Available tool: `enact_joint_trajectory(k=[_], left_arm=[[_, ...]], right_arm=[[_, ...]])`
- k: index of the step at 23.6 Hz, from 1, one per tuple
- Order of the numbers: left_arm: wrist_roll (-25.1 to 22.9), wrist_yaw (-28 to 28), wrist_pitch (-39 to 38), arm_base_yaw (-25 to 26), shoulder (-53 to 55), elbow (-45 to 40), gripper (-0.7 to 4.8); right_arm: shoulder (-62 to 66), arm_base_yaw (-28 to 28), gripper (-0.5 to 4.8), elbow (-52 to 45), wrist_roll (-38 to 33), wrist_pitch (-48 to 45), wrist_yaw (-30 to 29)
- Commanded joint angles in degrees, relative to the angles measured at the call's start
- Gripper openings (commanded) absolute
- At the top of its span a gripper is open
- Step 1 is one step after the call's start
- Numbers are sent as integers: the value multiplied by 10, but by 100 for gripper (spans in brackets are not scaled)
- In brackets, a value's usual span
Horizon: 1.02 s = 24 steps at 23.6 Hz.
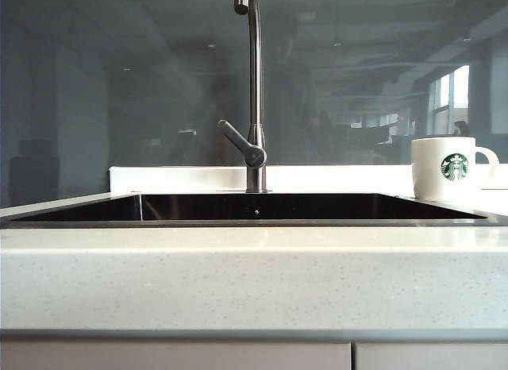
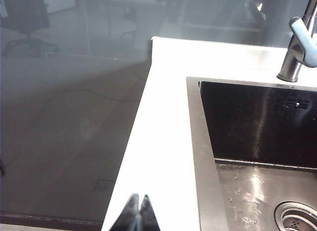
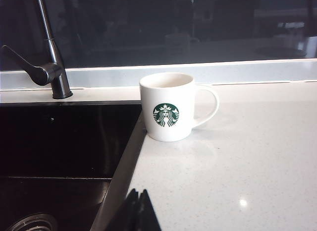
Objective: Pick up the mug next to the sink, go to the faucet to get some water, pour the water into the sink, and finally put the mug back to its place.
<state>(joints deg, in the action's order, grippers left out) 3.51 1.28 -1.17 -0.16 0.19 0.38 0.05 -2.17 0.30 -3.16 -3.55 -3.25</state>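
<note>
The white mug (image 1: 444,168) with a green logo stands upright on the counter at the sink's right rear corner, handle pointing right; it shows again as the mug (image 3: 167,106) in the right wrist view. The dark sink (image 1: 254,207) fills the middle of the counter, and the steel faucet (image 1: 254,92) rises behind it with its lever angled left. My right gripper (image 3: 138,194) is shut and empty, well short of the mug, over the sink's right rim (image 3: 124,166). My left gripper (image 2: 138,197) is shut and empty over the counter left of the sink (image 2: 257,122). Neither gripper shows in the exterior view.
A low white ledge (image 1: 182,178) and a glass wall run behind the sink. The drain (image 2: 297,216) lies in the basin floor. The pale speckled countertop (image 1: 254,275) stretches along the front, and bare counter (image 3: 247,166) surrounds the mug.
</note>
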Motion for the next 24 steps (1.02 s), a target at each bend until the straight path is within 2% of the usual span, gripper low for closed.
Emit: enact_joint_trajectory(k=[1, 8, 12, 16, 18, 21, 24], left_arm=[[1, -2, 4, 1, 0, 2, -3], [2, -2, 21, 1, 0, 2, -3], [42, -3, 167, 1, 0, 5, -4], [56, -7, 172, 1, 32, 54, -4], [57, -28, 194, 1, 90, 88, -4], [61, -67, 283, 1, 255, 155, -4], [59, -112, 370, 1, 429, 207, -4]], right_arm=[[-2, 0, -9, -1, -1, -10, 1], [-2, 0, -9, -1, -3, -17, 1], [-2, 0, -9, 0, -77, -77, 10], [12, 0, -9, 26, -78, -100, 71], [42, -1, -9, 52, -78, -105, 91], [157, -1, -9, 103, -74, -150, 94], [303, -9, -4, 128, -71, -256, 88]])
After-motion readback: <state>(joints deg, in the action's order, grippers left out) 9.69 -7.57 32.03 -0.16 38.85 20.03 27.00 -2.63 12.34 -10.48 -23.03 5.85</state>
